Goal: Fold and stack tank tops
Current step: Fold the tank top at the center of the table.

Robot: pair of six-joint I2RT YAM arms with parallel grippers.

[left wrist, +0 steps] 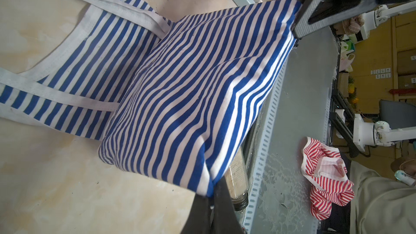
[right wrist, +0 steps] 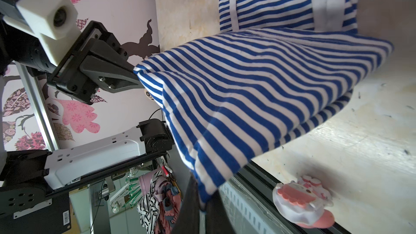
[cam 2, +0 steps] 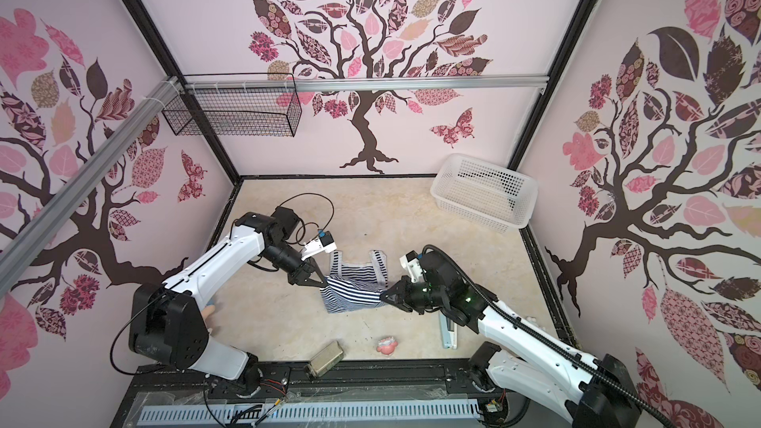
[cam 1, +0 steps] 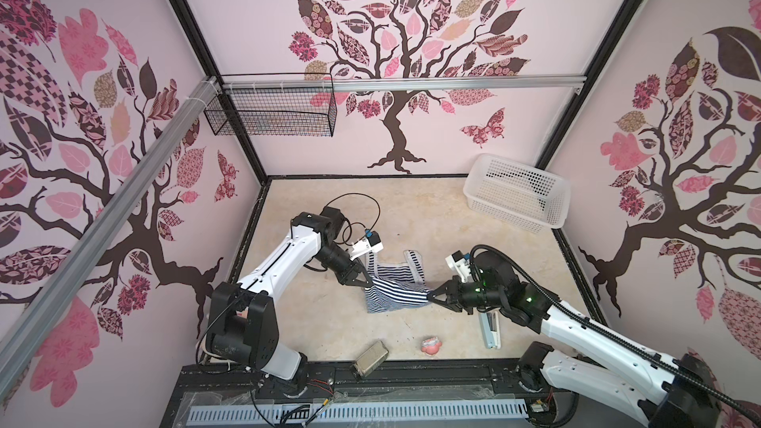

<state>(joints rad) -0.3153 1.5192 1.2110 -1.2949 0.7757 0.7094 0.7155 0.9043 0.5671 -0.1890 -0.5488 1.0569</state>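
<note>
Both claws are pinching the striped tank top (cam 1: 393, 291). The left claw (cam 1: 367, 283) is pressed together on one hem corner and the right claw (cam 1: 432, 293) on the other. The lower half hangs raised between them, while the straps (cam 1: 414, 259) lie flat on the table (cam 1: 412, 216) just ahead.

The grips look shallow, though cloth hides the tips, so how much is caught is uncertain. A corner could slip free if the claws pull apart. Unequal travel would lay the hem crooked, and the sagging middle may drag and bunch.

Ahead of the claws the tabletop is bare up to the back wall. Behind them, by the front edge, sit a glass jar (cam 1: 369, 358) and a plush doll (cam 1: 431, 345). A stapler (cam 1: 490, 329) lies under the right claw's arm. The white basket (cam 1: 510, 203) stands well off.
</note>
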